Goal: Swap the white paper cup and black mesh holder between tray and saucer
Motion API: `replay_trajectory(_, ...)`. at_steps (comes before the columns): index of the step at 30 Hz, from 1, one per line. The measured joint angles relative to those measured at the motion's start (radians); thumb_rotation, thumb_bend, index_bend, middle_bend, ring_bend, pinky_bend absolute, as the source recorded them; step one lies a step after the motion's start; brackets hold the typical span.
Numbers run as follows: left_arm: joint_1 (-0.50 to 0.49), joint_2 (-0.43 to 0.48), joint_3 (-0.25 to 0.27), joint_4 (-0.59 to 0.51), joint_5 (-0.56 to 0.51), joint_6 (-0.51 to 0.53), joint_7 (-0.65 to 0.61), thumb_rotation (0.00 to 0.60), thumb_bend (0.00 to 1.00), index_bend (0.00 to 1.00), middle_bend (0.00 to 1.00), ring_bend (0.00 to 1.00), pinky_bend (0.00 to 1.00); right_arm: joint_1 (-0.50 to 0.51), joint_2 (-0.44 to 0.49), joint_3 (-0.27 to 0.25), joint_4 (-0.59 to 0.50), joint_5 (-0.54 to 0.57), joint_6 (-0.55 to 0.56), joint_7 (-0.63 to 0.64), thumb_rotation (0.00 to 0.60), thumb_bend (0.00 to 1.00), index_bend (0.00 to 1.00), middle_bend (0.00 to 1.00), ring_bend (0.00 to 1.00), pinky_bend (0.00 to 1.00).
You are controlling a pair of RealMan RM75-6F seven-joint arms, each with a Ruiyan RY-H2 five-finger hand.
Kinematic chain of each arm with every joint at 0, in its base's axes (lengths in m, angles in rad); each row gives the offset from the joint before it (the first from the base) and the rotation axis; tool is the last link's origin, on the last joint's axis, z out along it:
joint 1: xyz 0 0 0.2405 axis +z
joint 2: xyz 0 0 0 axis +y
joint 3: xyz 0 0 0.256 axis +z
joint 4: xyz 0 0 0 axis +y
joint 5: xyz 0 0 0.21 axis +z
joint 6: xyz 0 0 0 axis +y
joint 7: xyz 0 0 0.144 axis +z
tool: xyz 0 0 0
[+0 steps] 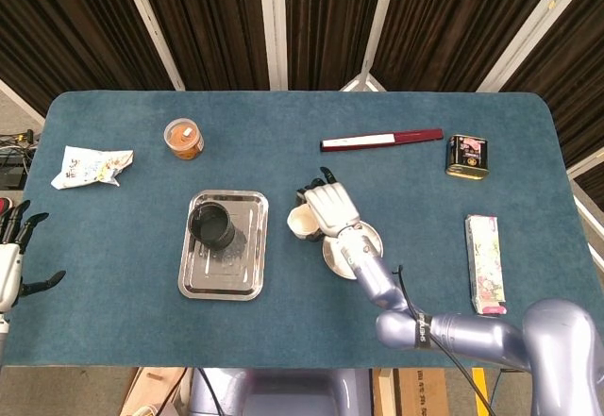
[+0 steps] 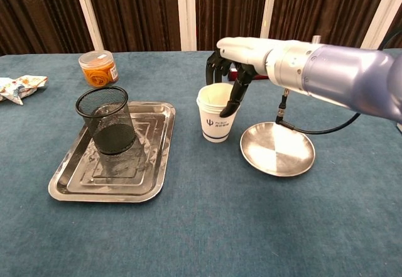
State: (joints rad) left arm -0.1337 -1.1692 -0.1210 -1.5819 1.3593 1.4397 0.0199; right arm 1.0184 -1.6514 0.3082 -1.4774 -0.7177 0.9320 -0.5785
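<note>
Here the right robot hand (image 2: 233, 53) grips the white paper cup (image 2: 216, 112) from above, fingers over its rim, between the tray (image 2: 160, 164) and the saucer (image 2: 277, 149); whether the cup's base touches the blue worktop (image 2: 207, 227) I cannot tell. The saucer is bare just to the cup's right. The black mesh holder (image 2: 107, 120) stands upright in the tray. The left robot hand (image 1: 11, 257) hangs open, fingers spread, at the worktop's left edge

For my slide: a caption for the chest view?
Right hand holds paper cup between tray and saucer.
</note>
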Motion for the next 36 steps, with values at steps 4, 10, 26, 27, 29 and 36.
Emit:
replay_trajectory(4,0.001,0.003,0.0,0.0,0.001,0.0,-0.008,0.6,0.1,0.17,0.0,0.0,0.05,0.008,-0.014,-0.003,0.011,-0.007,0.01,0.003,0.6,0.0,0.51,0.39,0.24,0.0)
replay_trajectory(10,0.003,0.007,-0.001,-0.002,0.0,0.003,-0.013,0.6,0.1,0.17,0.0,0.0,0.05,0.019,-0.016,-0.011,0.012,0.003,0.01,-0.014,0.6,0.0,0.08,0.05,0.03,0.0)
replay_trajectory(26,-0.005,0.0,0.007,0.013,0.034,0.004,-0.004,0.6,0.09,0.17,0.0,0.0,0.05,0.003,0.161,-0.035,-0.224,0.118,0.124,-0.134,0.6,0.0,0.0,0.0,0.0,0.0)
replay_trajectory(27,-0.007,0.001,0.011,0.013,0.044,0.004,-0.007,0.6,0.09,0.17,0.0,0.0,0.05,-0.019,0.196,-0.046,-0.264,0.103,0.162,-0.135,0.6,0.0,0.0,0.0,0.0,0.0)
replay_trajectory(29,-0.011,0.003,0.021,0.01,0.065,0.0,-0.009,0.6,0.07,0.17,0.0,0.0,0.05,-0.068,0.257,-0.071,-0.326,0.066,0.229,-0.13,0.6,0.0,0.0,0.0,0.0,0.0)
replay_trajectory(36,-0.069,0.031,0.024,-0.051,0.108,-0.067,0.006,0.6,0.03,0.14,0.0,0.0,0.05,-0.394,0.471,-0.288,-0.46,-0.226,0.484,0.043,0.6,0.0,0.0,0.0,0.0,0.0)
